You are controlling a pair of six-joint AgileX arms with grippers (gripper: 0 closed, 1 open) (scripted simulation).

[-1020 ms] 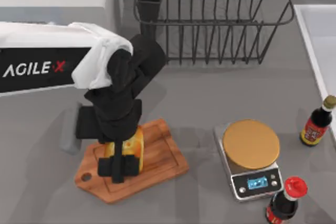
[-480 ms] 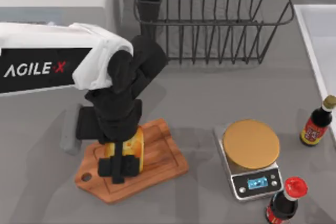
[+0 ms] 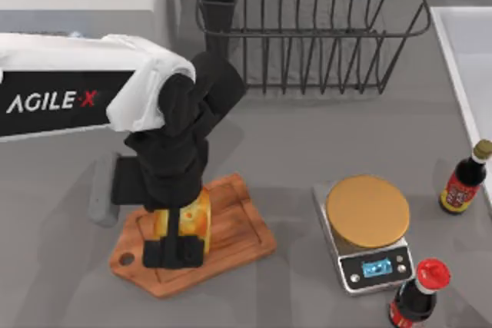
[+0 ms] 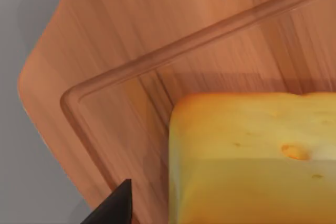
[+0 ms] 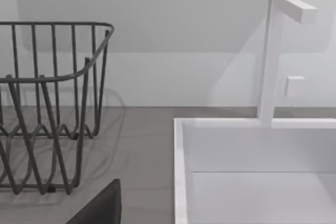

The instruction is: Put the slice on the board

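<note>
The brown wooden board lies on the grey counter at front left. The yellow-orange slice rests on it, inside the grooved border. My left gripper points down over the slice, open, its black fingers spread to either side of it. In the left wrist view the slice sits on the board, and one black fingertip stands apart from its side. A dark part of my right gripper shows in the right wrist view, near the sink.
A black wire dish rack stands at the back. A silver scale with a tan disc sits right of the board. Two dark bottles stand at right. The white sink lies far right. The small grey block left of the board is part of my left gripper.
The left gripper's fingers have spread apart, letting go of the slice, which stays on the board. The arm has hardly shifted.
</note>
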